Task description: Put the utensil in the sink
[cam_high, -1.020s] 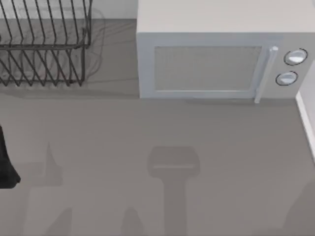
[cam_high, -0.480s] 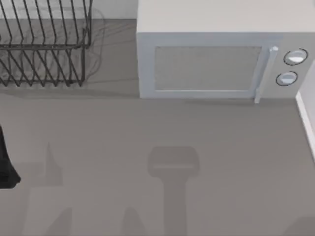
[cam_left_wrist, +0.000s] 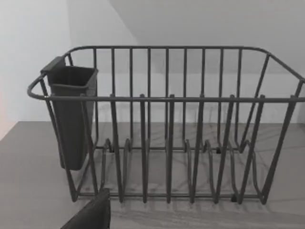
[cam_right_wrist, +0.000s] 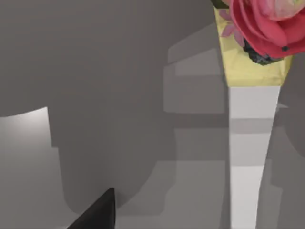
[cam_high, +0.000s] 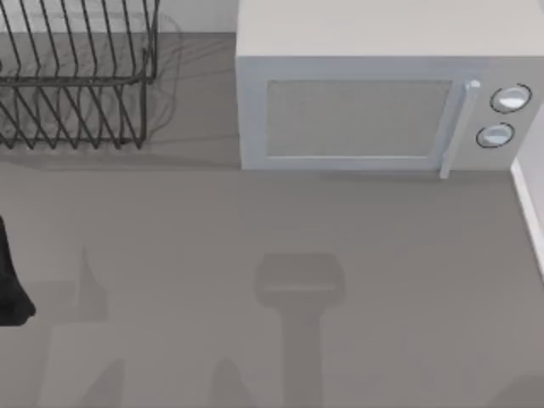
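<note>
- Left gripper (cam_left_wrist: 91, 213) faces the dish rack (cam_left_wrist: 167, 129) and its dark cutlery cup (cam_left_wrist: 71, 114); I cannot tell whether it is apart or together
- Right gripper (cam_right_wrist: 97, 212) is near a pink flower (cam_right_wrist: 267, 24) in a yellow-and-white vase (cam_right_wrist: 250, 143); state likewise unclear
- Since a second ago my left arm (cam_high: 10, 280) has stayed at the table's left edge, and the shadow in the near right corner has shrunk
- Microwave (cam_high: 374, 110) and rack line the far edge, with open counter (cam_high: 255, 221) before them
- I cannot tell where the utensil lies

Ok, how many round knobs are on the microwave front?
2: the upper knob and the lower knob, stacked right of the door handle on the microwave.
</note>
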